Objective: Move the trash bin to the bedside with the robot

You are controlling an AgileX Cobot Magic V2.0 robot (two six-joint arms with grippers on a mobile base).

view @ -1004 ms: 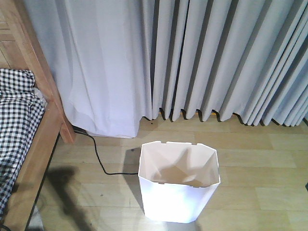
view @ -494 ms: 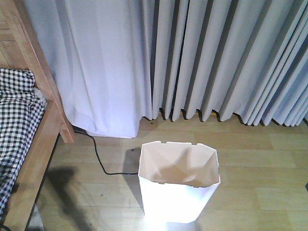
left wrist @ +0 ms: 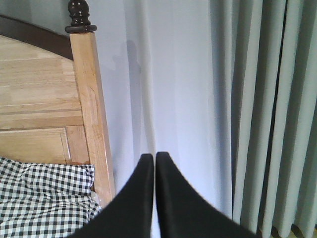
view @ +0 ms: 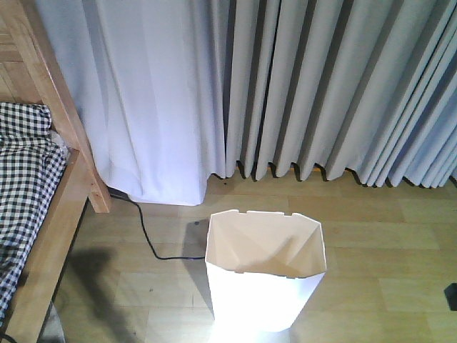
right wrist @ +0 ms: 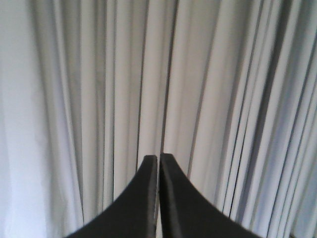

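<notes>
The white trash bin [view: 264, 275] stands upright on the wooden floor at the bottom middle of the front view, its cream inside showing. The bed [view: 68, 182], with its light wooden rail and post and checked bedding [view: 21, 164], is at the left, roughly a bin's width from the bin. In the left wrist view my left gripper [left wrist: 154, 157] is shut and empty, facing the curtain beside the bed post [left wrist: 91, 114]. My right gripper [right wrist: 159, 158] is shut and empty too, pointing at curtain folds. The tip of my right gripper appears in the front view.
Grey curtains [view: 285, 86] hang across the whole back down to the floor. A black cable [view: 146, 232] runs over the floor from the bed post towards the bin. The tip of my right gripper shows at the right edge.
The view has not shifted. The shadow inside the bin has moved, and the tip of my right gripper has come further into view at the right edge. The bin stays at the same spot in frame.
</notes>
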